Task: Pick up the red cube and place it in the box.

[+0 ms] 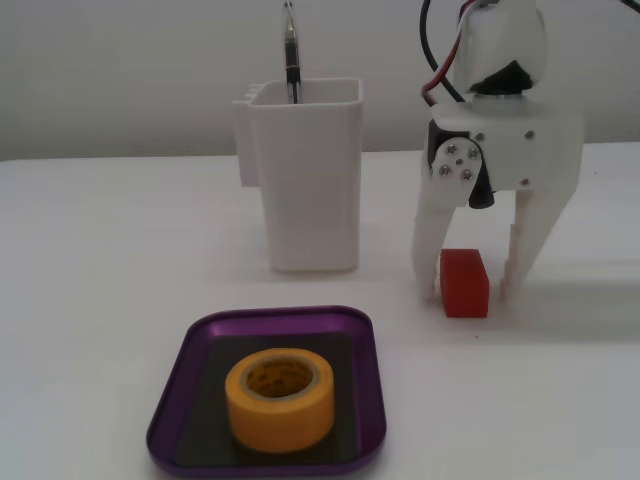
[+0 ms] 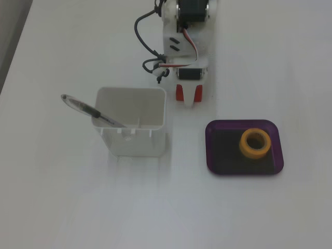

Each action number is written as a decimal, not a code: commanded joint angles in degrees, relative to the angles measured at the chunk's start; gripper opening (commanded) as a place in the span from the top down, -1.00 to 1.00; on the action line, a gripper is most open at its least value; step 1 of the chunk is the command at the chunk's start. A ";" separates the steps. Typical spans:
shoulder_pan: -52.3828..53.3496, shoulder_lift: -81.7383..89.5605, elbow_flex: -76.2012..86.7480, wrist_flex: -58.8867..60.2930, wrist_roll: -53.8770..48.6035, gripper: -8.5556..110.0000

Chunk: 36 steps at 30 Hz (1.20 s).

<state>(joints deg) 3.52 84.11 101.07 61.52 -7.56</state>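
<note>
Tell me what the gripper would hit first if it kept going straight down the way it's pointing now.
The gripper points down with its jaws open around the red cube. Its fingertips look at or near the table, so they would likely meet the tabletop first, with the cube between them; the exact clearance is unclear.

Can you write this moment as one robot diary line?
gripper: open, straddling small red cube | cube: on table | purple metallic tray: holds yellow tape roll

1. White plastic two-finger gripper (image 1: 468, 295) pointed straight down, fingertips at table level.
2. Jaws stood apart, one either side of the small red cube (image 1: 465, 283).
3. Red and black cables ran from the wrist.
</note>
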 commanded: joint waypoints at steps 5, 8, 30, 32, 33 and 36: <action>0.09 1.32 -0.53 0.53 0.35 0.87; -0.88 2.72 -2.02 5.62 0.26 0.86; -17.14 -0.70 -30.23 10.55 8.88 0.86; -17.14 -3.78 -34.10 10.63 11.78 0.86; -17.05 -5.45 -35.95 10.63 12.57 0.86; -15.56 -10.20 -40.87 11.34 13.01 0.86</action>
<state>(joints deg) -13.27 75.76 66.27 72.60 4.48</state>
